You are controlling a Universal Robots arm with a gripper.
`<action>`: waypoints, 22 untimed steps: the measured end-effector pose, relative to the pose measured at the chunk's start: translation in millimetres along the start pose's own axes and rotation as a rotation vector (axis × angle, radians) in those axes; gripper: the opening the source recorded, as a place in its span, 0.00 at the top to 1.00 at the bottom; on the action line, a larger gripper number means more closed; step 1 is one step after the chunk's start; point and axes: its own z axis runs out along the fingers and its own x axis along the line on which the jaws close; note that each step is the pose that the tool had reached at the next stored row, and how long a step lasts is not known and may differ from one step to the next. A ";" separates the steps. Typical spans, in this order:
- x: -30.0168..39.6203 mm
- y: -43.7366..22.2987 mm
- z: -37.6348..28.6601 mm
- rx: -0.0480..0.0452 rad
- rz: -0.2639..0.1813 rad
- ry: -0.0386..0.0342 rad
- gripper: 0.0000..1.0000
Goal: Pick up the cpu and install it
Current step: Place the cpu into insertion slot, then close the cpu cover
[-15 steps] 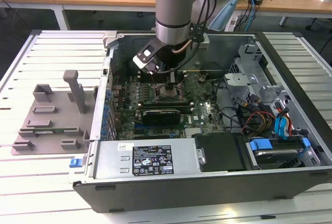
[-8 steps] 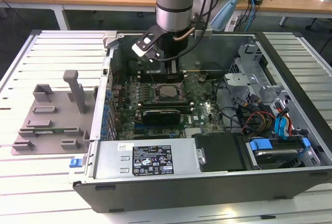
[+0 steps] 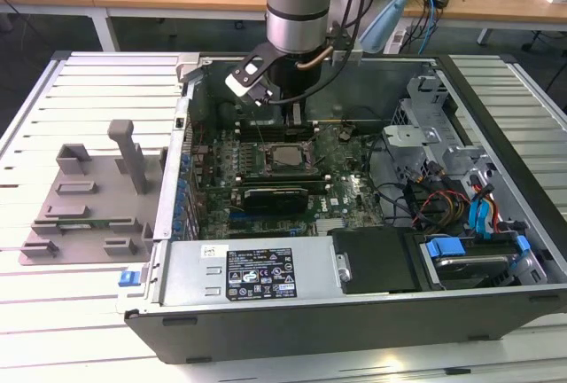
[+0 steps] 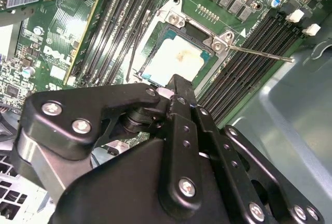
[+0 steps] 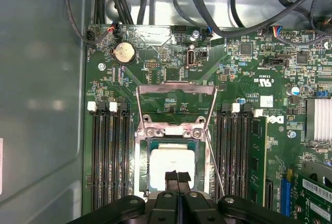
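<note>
The cpu, a pale silvery square, lies flat in its socket on the green motherboard; I also see the cpu in the second wrist view and the cpu in the exterior view. The socket's metal frame stands swung open beyond it. My gripper hovers right over the cpu's near edge with its two black fingertips pressed together and nothing visible between them. Whether they touch the chip I cannot tell. In the exterior view my gripper reaches down into the open computer case.
Black memory slots flank the socket on both sides, and a thin metal lever sticks out beside it. A long black card lies in front of the socket. A grey fixture sits on the table at the exterior view's left.
</note>
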 end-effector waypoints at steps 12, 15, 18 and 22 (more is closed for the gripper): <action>0.0 4.1 -22.8 -0.0002 0.000 0.0000 0.89; -0.2 13.7 -22.5 -0.0003 0.000 0.0001 0.89; -1.3 30.2 -22.0 -0.0003 0.000 0.0001 0.89; -3.0 54.4 -21.3 -0.0001 0.000 0.0003 0.89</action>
